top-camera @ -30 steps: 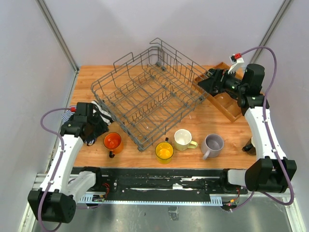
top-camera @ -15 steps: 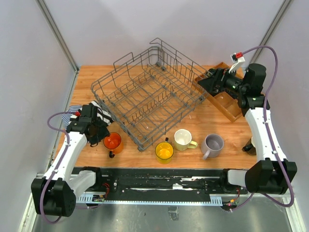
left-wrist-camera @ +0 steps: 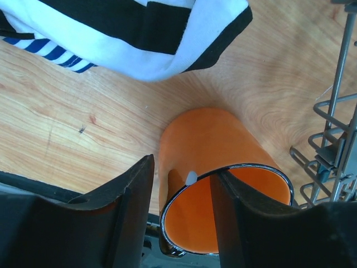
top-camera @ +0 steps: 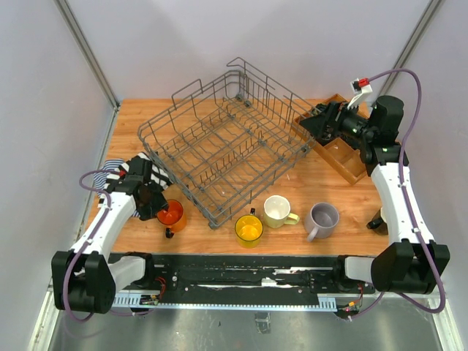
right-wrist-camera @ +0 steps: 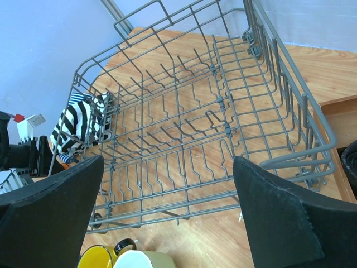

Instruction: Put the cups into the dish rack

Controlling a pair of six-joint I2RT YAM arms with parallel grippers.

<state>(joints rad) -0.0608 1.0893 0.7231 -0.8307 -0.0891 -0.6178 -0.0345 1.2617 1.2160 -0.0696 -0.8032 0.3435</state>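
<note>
Fingers (left-wrist-camera: 129,207) of the down-angled left arm (top-camera: 110,219) straddle the orange mug's (left-wrist-camera: 207,146) wall, spread.

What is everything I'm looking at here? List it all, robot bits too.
dish rack: one, grey wire, middle of the table, nothing in it
orange mug: one, front left
yellow mug: one, front centre
cream mug: one, right of the yellow mug
lavender-grey mug: one, front right
striped cloth: one, black, white and blue, left edge
wooden tray: one, brown, far right
table: one, light wood
left gripper: black, open, straddling the orange mug's rim
right gripper: black, open, raised by the wooden tray
</note>
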